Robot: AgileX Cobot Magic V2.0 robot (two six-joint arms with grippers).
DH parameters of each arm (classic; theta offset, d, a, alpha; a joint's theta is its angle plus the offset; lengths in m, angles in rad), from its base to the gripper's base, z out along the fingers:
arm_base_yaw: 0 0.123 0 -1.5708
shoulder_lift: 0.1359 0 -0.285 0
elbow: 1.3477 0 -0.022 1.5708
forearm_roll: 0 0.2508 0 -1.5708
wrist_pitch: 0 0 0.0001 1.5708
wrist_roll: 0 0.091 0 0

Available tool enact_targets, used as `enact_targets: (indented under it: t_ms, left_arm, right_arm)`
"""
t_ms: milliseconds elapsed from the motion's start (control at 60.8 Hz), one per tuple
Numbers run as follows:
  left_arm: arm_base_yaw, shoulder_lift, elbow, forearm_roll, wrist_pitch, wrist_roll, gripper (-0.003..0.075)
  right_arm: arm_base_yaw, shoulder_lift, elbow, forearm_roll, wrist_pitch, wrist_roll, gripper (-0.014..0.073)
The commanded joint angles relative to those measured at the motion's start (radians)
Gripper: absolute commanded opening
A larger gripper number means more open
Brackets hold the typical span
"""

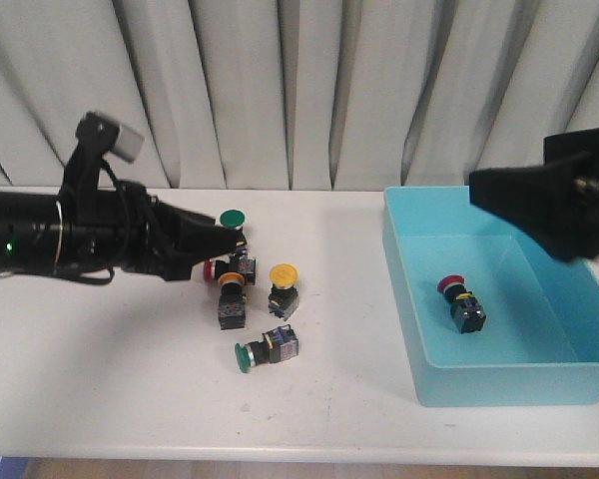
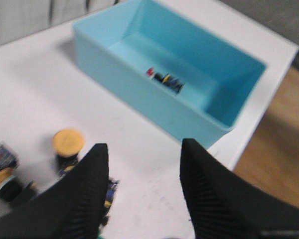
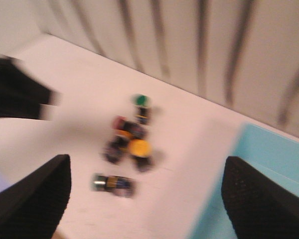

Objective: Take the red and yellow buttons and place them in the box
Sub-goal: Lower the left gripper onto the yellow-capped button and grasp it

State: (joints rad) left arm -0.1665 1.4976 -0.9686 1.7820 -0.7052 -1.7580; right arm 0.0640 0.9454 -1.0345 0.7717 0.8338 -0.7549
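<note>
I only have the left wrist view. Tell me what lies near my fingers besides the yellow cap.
Observer: A green-capped button shows beside the left gripper tip.
Operator: Count the green ones.
Observer: Two: an upright green button behind the cluster, and a tipped green button nearest the table's front edge.
Operator: Report the right arm.
Observer: The right gripper hangs open, raised by the far right corner of the box.

Red button (image 1: 463, 299) lying in turquoise box (image 1: 499, 384)
</note>
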Motion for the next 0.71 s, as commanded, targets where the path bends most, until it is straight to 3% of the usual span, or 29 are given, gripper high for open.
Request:
enact_targets:
  t_ms: [0,82,230,477,691]
  left_arm:
    - [-0.005,-0.03,0.016,0.006,0.077,0.042,0.0304]
    - [-0.005,-0.03,0.019,0.005,0.1,0.058,0.0303]
    - [-0.005,-0.03,-0.028,0.004,0.107,0.045,0.0333]
    - [-0.024,-0.01,-0.224,0.006,0.099,-0.061,0.051]
    - [-0.086,0.113,-0.367,0.006,0.094,-0.057,0.055]
  right_arm:
    - [-0.004,-0.078,-0.027,0.131,0.106,-0.031,0.0587]
    - [-0.004,-0.122,-0.027,0.165,0.181,-0.026,0.0587]
    - [-0.004,-0.17,-0.027,0.151,0.191,-0.007,0.0587]
    - [-0.004,-0.181,-0.027,-0.007,0.217,0.075,0.0587]
    - [-0.004,-0.181,-0.027,-0.082,0.232,0.121,0.0587]
